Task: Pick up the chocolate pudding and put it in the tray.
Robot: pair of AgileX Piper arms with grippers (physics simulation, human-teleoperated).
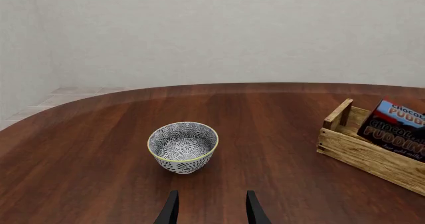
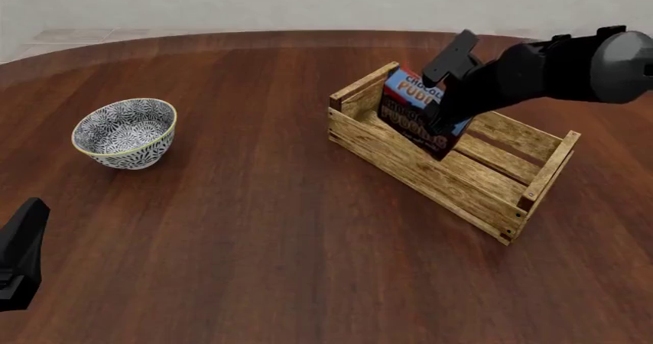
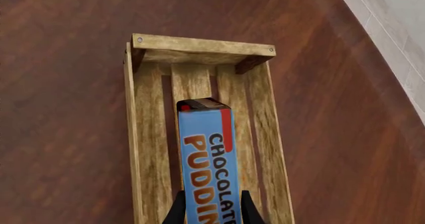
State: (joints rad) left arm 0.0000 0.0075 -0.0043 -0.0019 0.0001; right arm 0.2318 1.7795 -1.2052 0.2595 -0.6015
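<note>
Right fingers clamp the chocolate pudding, half-hidden inside the tray; left fingers gape empty.

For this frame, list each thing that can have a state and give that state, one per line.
chocolate pudding: inside the tray, on edge and tilted, gripped by the right claw.
tray: on the table, upright, holding only the pudding.
bowl: upright on the table, empty, apart from the tray.
right claw: shut on the pudding, fingers either side of the carton.
left claw: open, holding nothing, short of the bowl.
</note>
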